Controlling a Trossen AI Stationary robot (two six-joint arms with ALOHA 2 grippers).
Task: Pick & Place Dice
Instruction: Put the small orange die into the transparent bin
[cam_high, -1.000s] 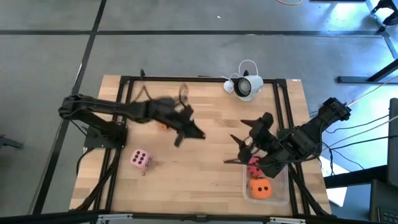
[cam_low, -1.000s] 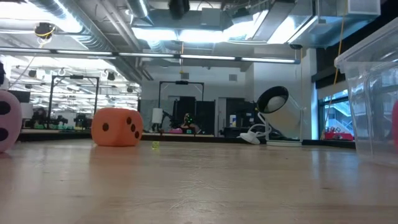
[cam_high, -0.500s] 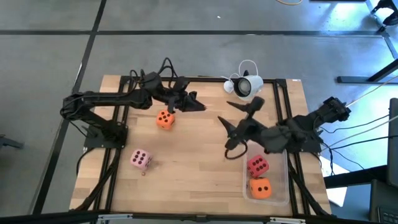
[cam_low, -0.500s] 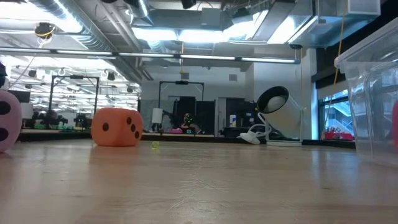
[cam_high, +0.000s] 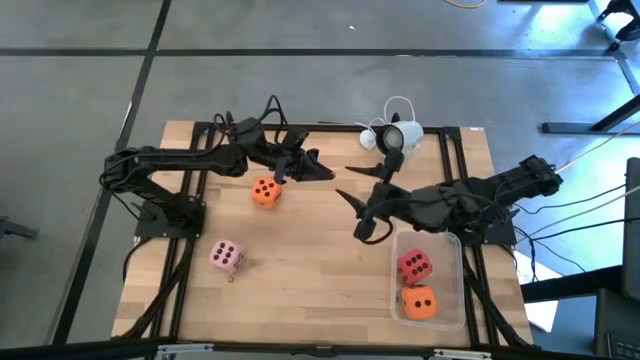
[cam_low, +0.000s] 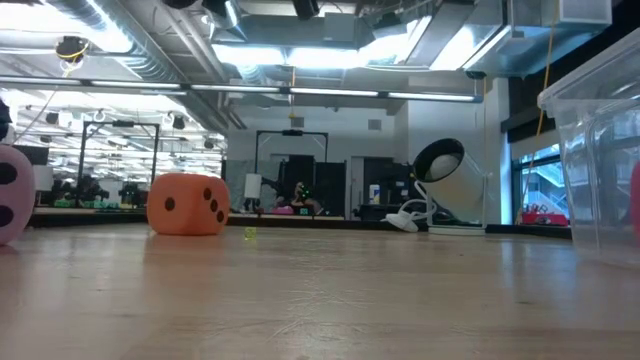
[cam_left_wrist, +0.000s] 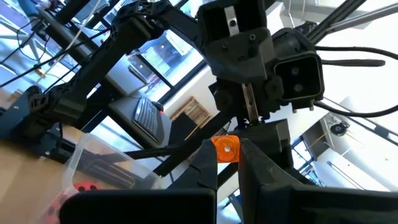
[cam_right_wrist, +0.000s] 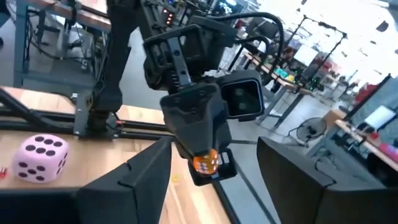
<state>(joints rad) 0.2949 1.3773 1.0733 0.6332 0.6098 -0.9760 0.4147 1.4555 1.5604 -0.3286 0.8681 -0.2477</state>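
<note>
Two dice already lie in the clear bin (cam_high: 455, 300) at the near right corner of the tabletop (cam_high: 310, 280): an orange die (cam_high: 418, 301) nearest, a red die (cam_high: 414, 266) just behind it. Two wait outside: the pink die (cam_high: 226, 256) near the left edge, and farther back a second orange die (cam_high: 265, 192) left of centre. The left gripper (cam_high: 322, 172), jaws closed on a small orange die, hangs just beyond that larger orange die, so it is the nearer arm. The right gripper (cam_high: 358, 210) hovers mid-table with jaws apart, holding nothing, the orange die to its left and well apart.
</note>
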